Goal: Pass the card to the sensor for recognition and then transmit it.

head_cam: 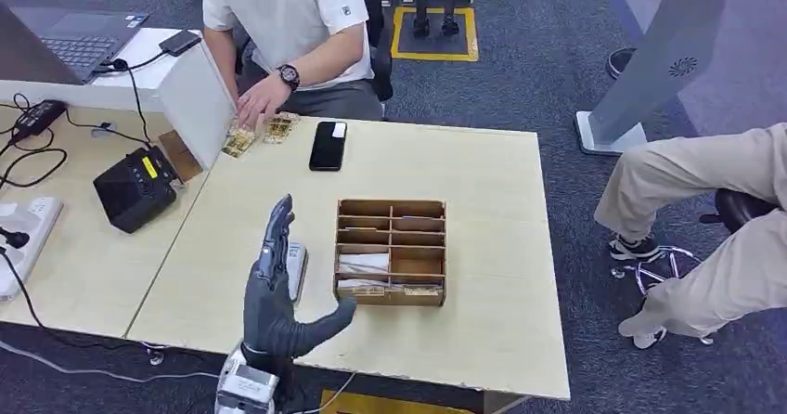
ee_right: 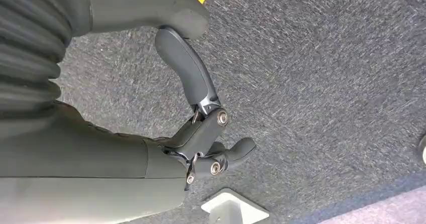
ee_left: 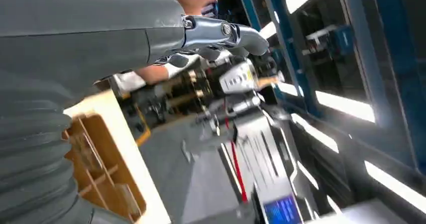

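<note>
Robot's left hand (head_cam: 275,289) is raised over the table's (head_cam: 483,275) near edge, fingers straight, thumb out, holding nothing. Just right: one wooden compartment box (head_cam: 391,251), cards (head_cam: 364,264) in its near-left slots, long axes across the slots. Right hand (ee_right: 201,133) hangs over carpet, fingers curled, empty. Beyond: one phone (head_cam: 328,145), two people.

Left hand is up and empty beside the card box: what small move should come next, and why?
Probably lower the left hand toward the front slots of the wooden organizer, where cards lie. The hand holds nothing, its fingers are spread, and it hovers just beside the box.
</note>
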`<move>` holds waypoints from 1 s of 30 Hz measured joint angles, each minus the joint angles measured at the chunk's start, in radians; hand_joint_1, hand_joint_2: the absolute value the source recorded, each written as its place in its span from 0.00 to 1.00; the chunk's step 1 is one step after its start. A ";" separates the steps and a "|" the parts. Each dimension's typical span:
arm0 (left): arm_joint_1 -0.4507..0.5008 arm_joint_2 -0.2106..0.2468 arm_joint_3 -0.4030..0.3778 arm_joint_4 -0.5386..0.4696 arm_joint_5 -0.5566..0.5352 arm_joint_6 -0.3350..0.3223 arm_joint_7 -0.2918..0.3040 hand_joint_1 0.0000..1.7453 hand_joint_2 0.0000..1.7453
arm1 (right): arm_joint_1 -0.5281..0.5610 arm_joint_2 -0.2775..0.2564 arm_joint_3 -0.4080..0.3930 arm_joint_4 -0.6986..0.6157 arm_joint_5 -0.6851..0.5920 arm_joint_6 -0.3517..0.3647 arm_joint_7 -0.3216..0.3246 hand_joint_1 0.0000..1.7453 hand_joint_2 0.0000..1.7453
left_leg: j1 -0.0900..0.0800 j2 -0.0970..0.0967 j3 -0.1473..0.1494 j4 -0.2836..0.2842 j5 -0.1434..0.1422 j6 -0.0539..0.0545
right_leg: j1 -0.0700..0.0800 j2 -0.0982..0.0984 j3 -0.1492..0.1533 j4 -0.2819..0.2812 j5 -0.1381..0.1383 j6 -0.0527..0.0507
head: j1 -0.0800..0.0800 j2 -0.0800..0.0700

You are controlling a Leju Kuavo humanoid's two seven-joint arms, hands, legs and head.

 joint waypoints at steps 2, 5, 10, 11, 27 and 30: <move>0.001 0.016 -0.024 0.000 -0.017 -0.011 0.000 0.00 1.00 | 0.000 0.000 0.000 0.000 0.000 0.000 -0.002 0.00 1.00 | 0.000 0.000 0.000 0.000 0.000 0.000 | 0.000 0.000 0.000 0.000 0.000 0.000 | 0.000 0.000; 0.001 0.037 -0.053 0.000 -0.078 -0.009 0.000 0.00 1.00 | 0.000 0.000 0.000 0.000 0.001 0.000 -0.006 0.00 1.00 | 0.000 0.000 0.000 0.000 0.000 0.000 | 0.000 0.000 0.000 0.000 0.000 0.000 | 0.000 0.000; -0.002 0.065 -0.085 0.027 -0.266 0.008 0.013 0.00 1.00 | 0.000 0.000 0.000 0.001 0.005 0.000 -0.012 0.00 1.00 | 0.000 0.000 0.000 0.000 0.000 0.000 | 0.000 0.000 0.000 0.000 0.000 0.000 | 0.000 0.000; -0.005 0.070 -0.090 0.036 -0.303 0.009 0.023 0.00 1.00 | 0.000 0.000 0.000 0.001 0.005 0.000 -0.012 0.00 1.00 | 0.000 0.000 0.000 0.000 0.000 0.000 | 0.000 0.000 0.000 0.000 0.000 0.000 | 0.000 0.000; -0.061 0.098 -0.146 0.188 -0.551 0.022 0.182 0.00 1.00 | 0.000 0.000 0.000 0.001 0.027 0.000 -0.011 0.00 1.00 | 0.000 0.000 0.000 0.000 0.000 0.000 | 0.000 0.000 0.000 0.000 0.000 0.000 | 0.000 0.000; -0.068 0.096 -0.146 0.214 -0.576 0.030 0.208 0.00 1.00 | 0.000 0.000 0.000 0.001 0.038 0.000 -0.009 0.00 1.00 | 0.000 0.000 0.000 0.000 0.000 0.000 | 0.000 0.000 0.000 0.000 0.000 0.000 | 0.000 0.000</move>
